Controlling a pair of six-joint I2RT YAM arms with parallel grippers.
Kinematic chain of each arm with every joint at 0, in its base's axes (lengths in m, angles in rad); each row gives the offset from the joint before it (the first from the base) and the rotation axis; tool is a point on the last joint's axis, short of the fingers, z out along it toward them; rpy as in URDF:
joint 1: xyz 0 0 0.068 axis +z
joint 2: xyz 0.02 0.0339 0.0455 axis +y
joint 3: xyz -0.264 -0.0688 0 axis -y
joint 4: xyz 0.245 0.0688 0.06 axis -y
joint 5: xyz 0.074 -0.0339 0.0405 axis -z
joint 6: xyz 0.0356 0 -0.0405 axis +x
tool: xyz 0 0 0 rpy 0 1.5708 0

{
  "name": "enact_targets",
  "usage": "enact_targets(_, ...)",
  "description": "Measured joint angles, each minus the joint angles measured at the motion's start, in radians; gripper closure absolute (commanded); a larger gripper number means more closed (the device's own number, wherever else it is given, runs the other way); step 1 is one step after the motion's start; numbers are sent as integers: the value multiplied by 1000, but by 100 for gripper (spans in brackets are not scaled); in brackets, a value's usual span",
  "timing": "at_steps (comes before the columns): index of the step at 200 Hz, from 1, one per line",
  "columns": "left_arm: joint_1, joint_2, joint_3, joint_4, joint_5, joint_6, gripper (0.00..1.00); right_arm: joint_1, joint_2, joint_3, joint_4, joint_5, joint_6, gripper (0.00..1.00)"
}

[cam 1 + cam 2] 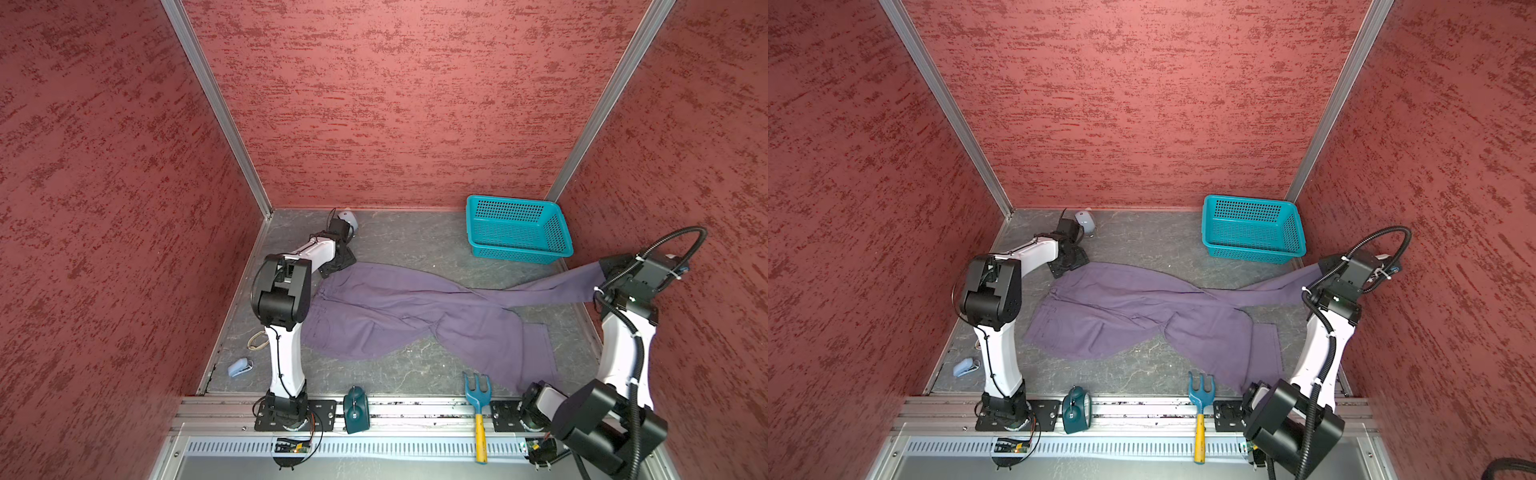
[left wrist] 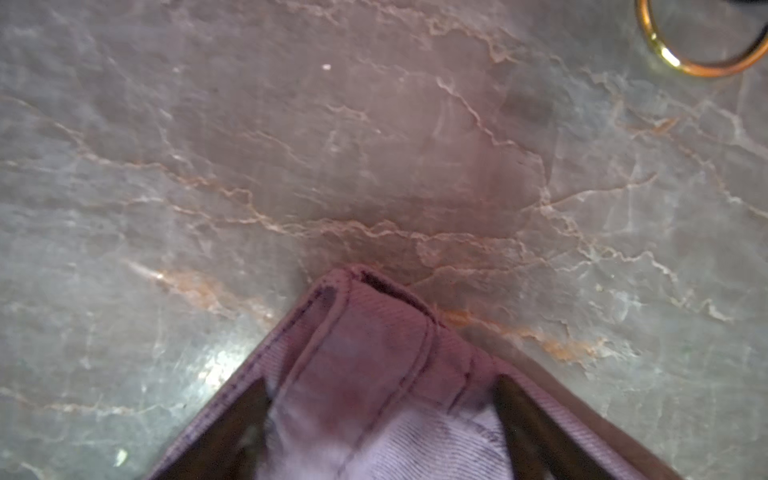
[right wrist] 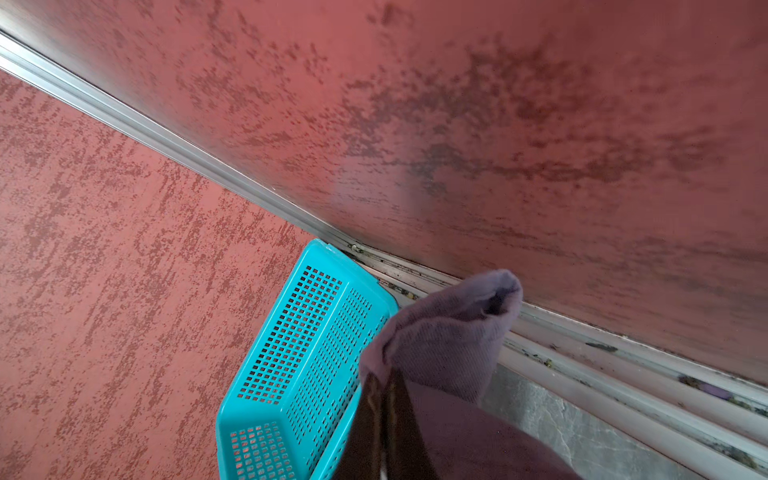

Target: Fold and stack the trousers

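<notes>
Trousers [image 1: 395, 316] lay spread across the table [image 1: 415, 245] in both top views. The waistband [image 1: 320, 311] sat at 9 o'clock, with 1 leg trailing to 5 o'clock and the other lifted toward 3 o'clock. The right gripper [image 3: 384, 374] was clenched on that leg's hem [image 3: 449, 332], close to the wall [image 3: 540, 124] and near the teal basket [image 1: 515, 253] at 1 o'clock. The left gripper [image 2: 380, 380] stood released, its fingers [image 2: 232, 424] straddling the waistband corner. We judged the step to be straightening. We would clamp the waistband first, then draw the lifted leg taut and lay it over its twin, seams matched, without dragging the waist.
</notes>
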Motion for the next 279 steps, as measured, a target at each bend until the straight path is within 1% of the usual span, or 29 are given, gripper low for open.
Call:
enact_targets(10,4,10,11,-3,7,14,74,0,0,0,0,0,0,100)
enact_targets(16,7,14,17,-4,11,15,86,0,-1,0,0,0,0,100)
enact_targets(22,11,18,22,-2,20,19,94,0,-2,0,0,0,0,100)
enact_targets(28,16,19,24,0,25,21,100,0,-3,0,0,0,0,100)
enact_targets(53,40,6,7,19,36,24,100,0,-10,0,-1,-4,0,100)
enact_targets(72,77,-44,-67,38,33,18,100,0,-22,-3,-2,-19,2,100)
enact_targets(87,132,-103,-135,26,23,4,100,6,-48,-22,2,-46,8,100)
enact_targets(116,265,-222,-223,0,-13,-18,100,76,-116,-93,-3,-58,7,100)
enact_targets(132,321,-269,-234,-3,-36,-25,100,134,-135,-141,-8,-58,6,100)
enact_targets(149,363,-288,-224,0,-52,-27,100,183,-114,-180,-12,-57,-4,100)
enact_targets(173,378,-282,-204,1,-59,-27,100,199,-23,-186,-29,-57,-22,100)
enact_targets(194,375,-280,-183,-2,-59,-27,100,199,56,-143,-56,-56,-35,100)
enact_targets(218,375,-280,-157,-1,-58,-27,100,199,69,-72,-65,-56,-42,100)
enact_targets(247,375,-280,-158,1,-59,-28,100,201,0,-37,-75,-53,-46,100)
enact_targets(279,392,-305,-211,14,-54,-48,100,202,-178,-39,-181,-12,-50,100)
